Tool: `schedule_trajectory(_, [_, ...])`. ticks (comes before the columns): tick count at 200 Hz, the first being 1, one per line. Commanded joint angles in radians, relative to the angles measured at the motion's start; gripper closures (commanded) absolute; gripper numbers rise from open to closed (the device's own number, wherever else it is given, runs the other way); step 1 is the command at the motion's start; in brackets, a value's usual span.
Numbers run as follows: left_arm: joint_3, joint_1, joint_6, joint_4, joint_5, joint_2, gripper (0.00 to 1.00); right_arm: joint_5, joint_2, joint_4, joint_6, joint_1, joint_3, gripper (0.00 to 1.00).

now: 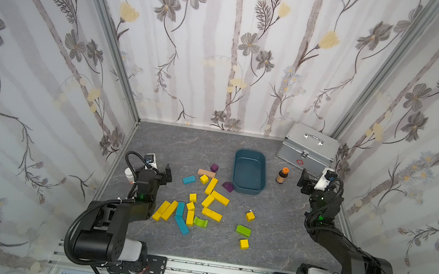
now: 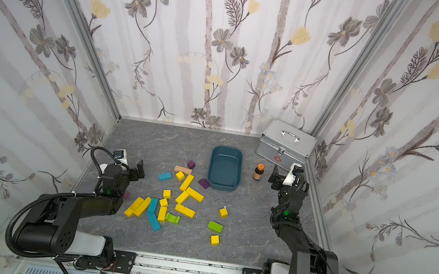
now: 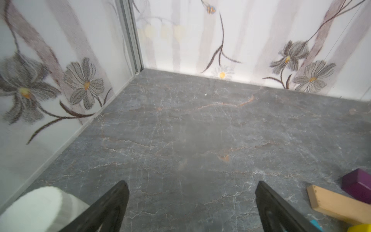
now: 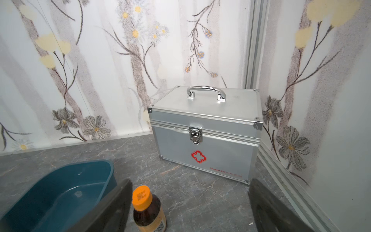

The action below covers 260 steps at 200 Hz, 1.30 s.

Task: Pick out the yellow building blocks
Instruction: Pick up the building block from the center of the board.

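Left fingers [image 3: 112, 206] and right fingers [image 4: 269, 211] spread wide, empty. Yellow building blocks [image 1: 220, 198] lie tight against teal bars [image 1: 180, 208]; closing carelessly, I might grab both.

We see our right gripper [image 4: 190, 181] with its jaws spread wide over the grey marbled tabletop [image 4: 200, 202]. Between them, close by one jaw, a brown bottle [image 4: 149, 215] with an orange cap [image 4: 141, 197] stands upright; we cannot tell whether it touches that jaw. Outside the same jaw lies a teal tub [image 4: 80, 172]. Ahead of the jaws, well past the bottle, a silver case [image 4: 206, 140] marked with a red cross [image 4: 198, 156] sits latched in the corner where the flowered walls meet.
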Motion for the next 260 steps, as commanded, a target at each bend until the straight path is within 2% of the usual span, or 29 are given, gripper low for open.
schedule_trajectory(1, [0.038, -0.012, -0.029, -0.148, -0.064, -0.115, 0.0, -0.004, -0.047, -0.191, 0.052, 0.011, 0.029, 0.11])
schedule_trajectory(35, [0.142, -0.034, -0.108, -0.357, -0.037, -0.212, 0.0, -0.036, -0.108, -0.461, 0.087, 0.059, 0.14, 0.14])
schedule_trajectory(76, [0.323, -0.062, -0.231, -0.621, 0.127, -0.246, 0.03, -0.053, -0.178, -0.737, 0.121, 0.154, 0.263, 0.19])
schedule_trajectory(103, [0.475, -0.097, -0.226, -0.813, 0.264, -0.241, 0.05, -0.093, -0.2, -0.924, 0.149, 0.199, 0.349, 0.23])
schedule_trajectory(129, [0.587, -0.163, -0.14, -0.945, 0.373, -0.212, 0.06, -0.109, -0.2, -1.051, 0.172, 0.265, 0.403, 0.27])
schedule_trajectory(165, [0.709, -0.326, 0.091, -1.095, 0.436, -0.18, 0.05, -0.1, -0.17, -1.175, 0.212, 0.404, 0.452, 0.29])
schedule_trajectory(221, [0.62, -0.518, 0.277, -1.111, 0.571, -0.233, 0.04, -0.142, -0.1, -1.202, 0.238, 0.52, 0.474, 0.35])
schedule_trajectory(245, [0.613, -0.622, 0.419, -1.207, 0.562, -0.234, 0.04, -0.127, -0.071, -1.223, 0.234, 0.565, 0.486, 0.37])
schedule_trajectory(260, [0.592, -0.663, 0.458, -1.215, 0.557, -0.224, 0.03, -0.112, -0.057, -1.236, 0.233, 0.587, 0.487, 0.38])
